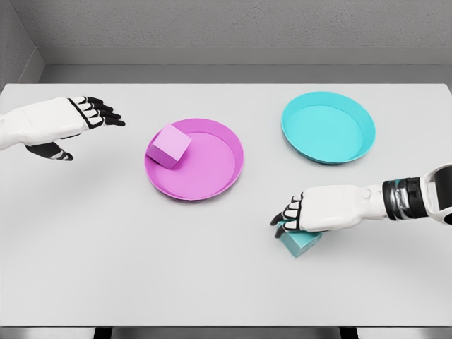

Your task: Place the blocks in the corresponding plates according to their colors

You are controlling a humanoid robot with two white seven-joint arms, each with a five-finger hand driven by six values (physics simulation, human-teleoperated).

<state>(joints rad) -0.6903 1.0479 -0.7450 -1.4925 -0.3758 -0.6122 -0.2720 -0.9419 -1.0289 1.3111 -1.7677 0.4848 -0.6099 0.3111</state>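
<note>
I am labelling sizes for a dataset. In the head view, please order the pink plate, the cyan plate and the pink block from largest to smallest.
1. pink plate
2. cyan plate, slightly smaller looking, but farther away, so unsure
3. pink block, clearly smallest

White table (106, 268) fills most of the view, matte, smooth top, evenly lit with soft shadows. Far edge runs straight across just below the wall. Near edge shows a thin darker lip, with dark gaps below it at the bottom of the picture. Far wall (240, 21) is grey, rough textured, with a lighter band along its base. Left wall (13, 49) is the same grey, meeting the far wall at a corner on the upper left.
</note>
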